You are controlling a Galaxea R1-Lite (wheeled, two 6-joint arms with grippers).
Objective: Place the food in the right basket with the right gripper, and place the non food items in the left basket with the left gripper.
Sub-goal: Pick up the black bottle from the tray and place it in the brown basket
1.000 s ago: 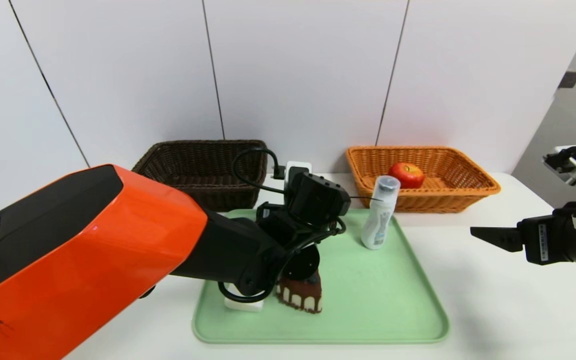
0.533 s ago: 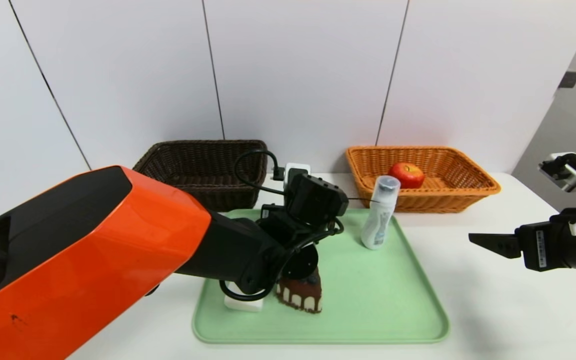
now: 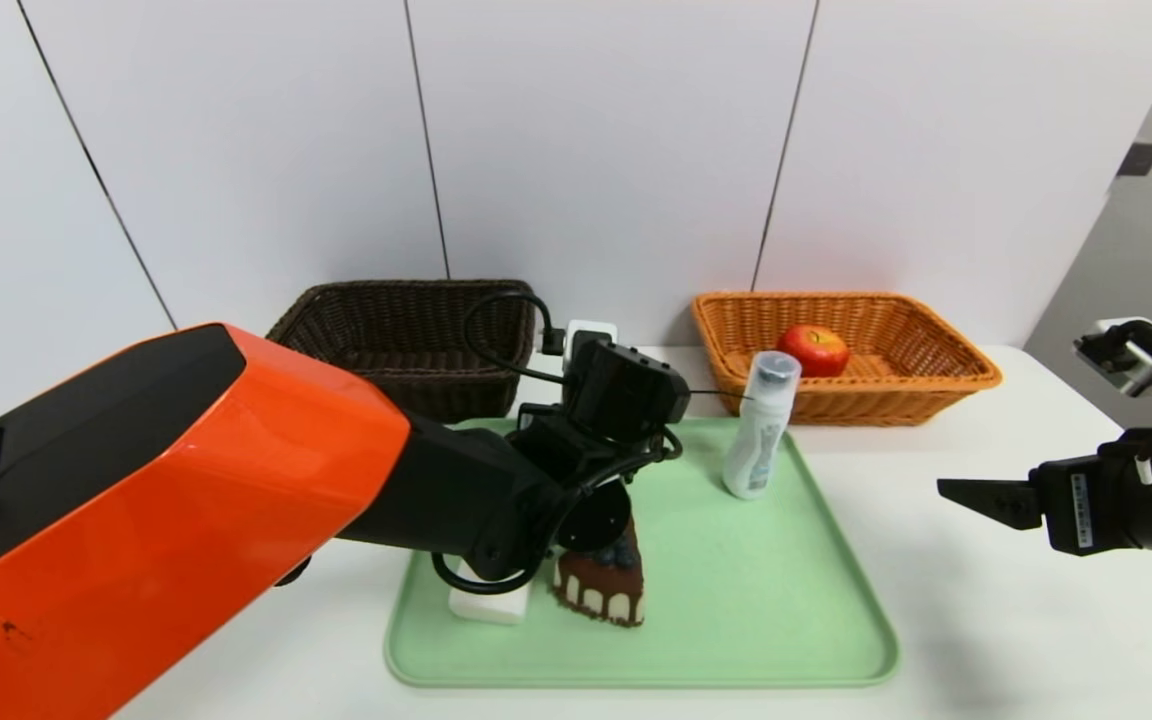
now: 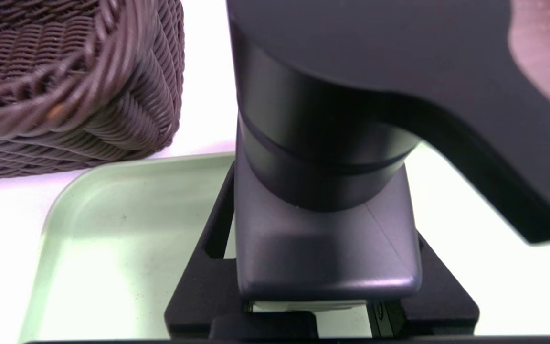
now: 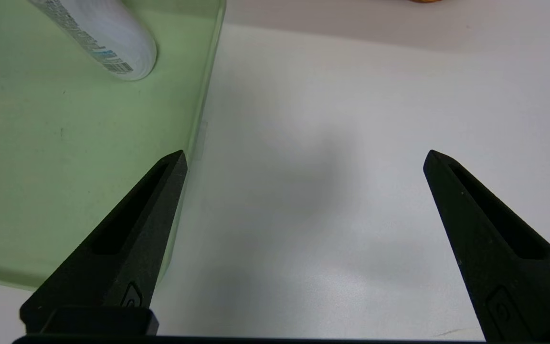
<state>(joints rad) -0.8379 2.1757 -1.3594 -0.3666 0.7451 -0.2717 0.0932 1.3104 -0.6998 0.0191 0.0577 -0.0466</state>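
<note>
- The left gripper (image 4: 325, 286) is seen pressed onto the black pump bottle (image 4: 327, 200); its 2 black fingers (image 4: 198, 286) flank the square shoulder, 1 on each side, pinching it.
- The bottle's long axis is judged upright, its pump head rising above the claw and filling the left wrist view.
- In the head view the left gripper (image 3: 591, 440) sits over the far left part of the green tray (image 3: 786, 620); the bottle itself is hidden there behind the wrist.
- Key relation: the dark brown basket (image 4: 65, 86) lies just beyond and to the left of the claw, close past the tray's corner. A lift over its rim is judged necessary.
- The white soap bar (image 3: 488, 605) and the cake slice (image 3: 604, 588) lie behind the claw, nearer the robot.
- The white tube bottle (image 3: 758, 430) stands to the claw's right.
- The apple (image 3: 813, 350) is in the orange-tan basket (image 3: 946, 385).
- The right gripper (image 5: 303, 229) is held spread and empty above bare table beside the tray's right edge.
</note>
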